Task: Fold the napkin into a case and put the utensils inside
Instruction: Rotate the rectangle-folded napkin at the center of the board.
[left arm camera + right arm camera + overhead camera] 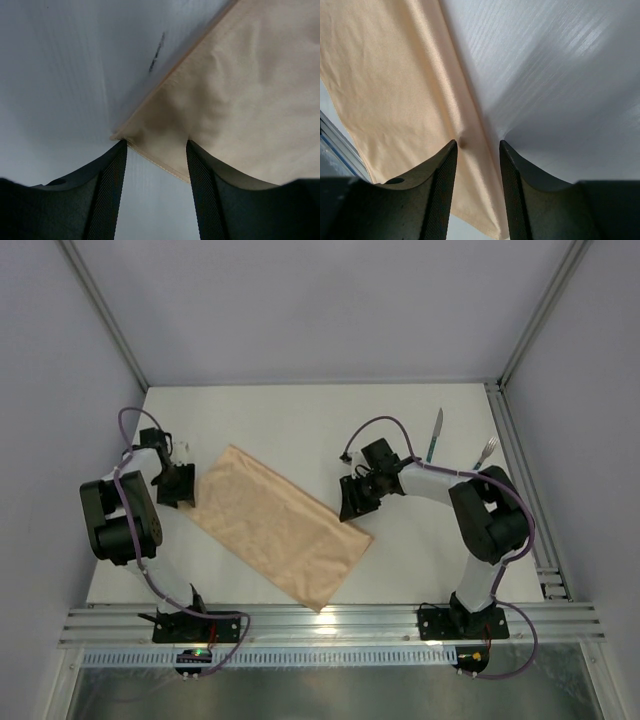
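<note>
Bright, even overhead light is given, soft shadows are cast on the table (300, 420), sheen is seen on the napkin (395, 75), and the left fingers (105, 200) are rendered dark and soft.

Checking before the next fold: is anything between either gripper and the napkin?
Nothing visible. The left gripper is at a corner of the napkin, the right gripper at its edge; knife and fork lie apart, far right.

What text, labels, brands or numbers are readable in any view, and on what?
None readable in any view.
napkin: plain, no print.
knife and fork: too small to show any marking.
table: only a dark smudge, not lettering.
board with a green light by the left arm's base: any print too small to read.
</note>
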Controlling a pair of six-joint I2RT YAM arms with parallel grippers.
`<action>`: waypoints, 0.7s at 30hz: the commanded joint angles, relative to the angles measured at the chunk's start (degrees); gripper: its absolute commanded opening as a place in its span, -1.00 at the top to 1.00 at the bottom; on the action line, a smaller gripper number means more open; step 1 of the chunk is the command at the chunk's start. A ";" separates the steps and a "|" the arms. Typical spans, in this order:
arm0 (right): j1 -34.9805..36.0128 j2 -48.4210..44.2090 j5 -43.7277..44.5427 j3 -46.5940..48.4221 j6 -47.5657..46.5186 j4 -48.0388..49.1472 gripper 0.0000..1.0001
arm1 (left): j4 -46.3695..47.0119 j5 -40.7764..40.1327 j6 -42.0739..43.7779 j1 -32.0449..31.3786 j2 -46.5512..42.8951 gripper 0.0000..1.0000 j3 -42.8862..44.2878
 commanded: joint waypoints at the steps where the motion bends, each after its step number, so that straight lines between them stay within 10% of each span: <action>1: 0.65 -3.61 1.39 -1.06 -1.74 -1.76 0.12 | 3.02 -5.31 -1.16 0.90 1.14 -0.06 1.74; 6: 0.82 -3.97 1.75 -0.19 -1.83 -2.20 0.12 | 4.16 -3.66 -0.45 0.73 4.64 0.01 2.44; 13: 0.56 -5.98 4.55 2.10 -0.52 -3.78 0.12 | 3.63 -2.06 2.27 -3.91 9.31 0.68 5.78; 21: -3.04 -10.99 6.31 0.26 4.23 -3.60 0.12 | 2.14 -5.49 4.90 -13.67 20.02 0.96 24.45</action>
